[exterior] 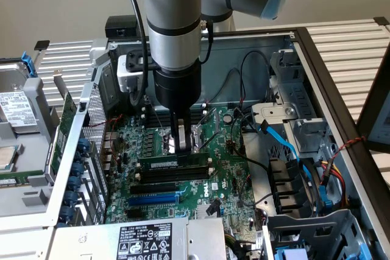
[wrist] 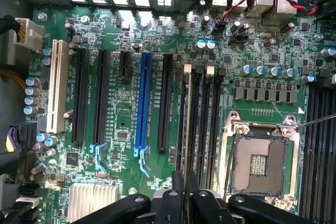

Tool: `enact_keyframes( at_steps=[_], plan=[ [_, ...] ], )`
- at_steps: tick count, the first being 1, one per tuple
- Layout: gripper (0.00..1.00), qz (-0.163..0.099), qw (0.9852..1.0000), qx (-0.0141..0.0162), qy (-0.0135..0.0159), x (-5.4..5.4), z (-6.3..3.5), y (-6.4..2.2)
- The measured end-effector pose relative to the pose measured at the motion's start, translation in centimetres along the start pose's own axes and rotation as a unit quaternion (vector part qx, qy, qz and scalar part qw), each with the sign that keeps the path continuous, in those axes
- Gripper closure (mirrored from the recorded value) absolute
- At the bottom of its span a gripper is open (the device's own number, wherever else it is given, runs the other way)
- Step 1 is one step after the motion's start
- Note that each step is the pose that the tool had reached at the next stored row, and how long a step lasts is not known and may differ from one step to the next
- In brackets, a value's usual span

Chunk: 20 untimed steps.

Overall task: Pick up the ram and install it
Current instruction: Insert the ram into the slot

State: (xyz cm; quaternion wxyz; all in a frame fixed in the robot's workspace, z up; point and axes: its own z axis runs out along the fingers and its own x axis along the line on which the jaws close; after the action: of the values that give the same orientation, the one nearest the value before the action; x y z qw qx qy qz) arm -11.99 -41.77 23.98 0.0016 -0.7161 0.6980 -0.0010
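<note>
The ram (exterior: 159,162) is a long green stick with a white label, standing on edge along a black memory slot of the motherboard (exterior: 226,168). My gripper (exterior: 181,148) comes straight down onto its upper edge near the middle, fingers shut on it. In the wrist view the ram (wrist: 188,129) appears edge-on as a thin line running up from between my gripper's (wrist: 185,195) closed fingers, along the memory slot nearest the expansion slots. White clips sit at the slots' far ends.
A bare CPU socket (wrist: 260,163) lies just beside the memory slots. Black expansion slots and a blue one (wrist: 142,103) run parallel on the other side. Blue and black cables (exterior: 286,144) and drive bays crowd the exterior view's right; the power supply (exterior: 143,242) sits in front.
</note>
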Motion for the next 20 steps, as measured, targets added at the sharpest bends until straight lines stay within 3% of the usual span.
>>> enact_keyframes(
  at_steps=[8,20],
  plan=[
    [0.87,0.001,1.0,0.0071,0.0001,0.0,0.08,0.23],
    [0.87,0.005,0.9999,0.0103,-0.0004,0.03,0.3,0.46]
  ],
)
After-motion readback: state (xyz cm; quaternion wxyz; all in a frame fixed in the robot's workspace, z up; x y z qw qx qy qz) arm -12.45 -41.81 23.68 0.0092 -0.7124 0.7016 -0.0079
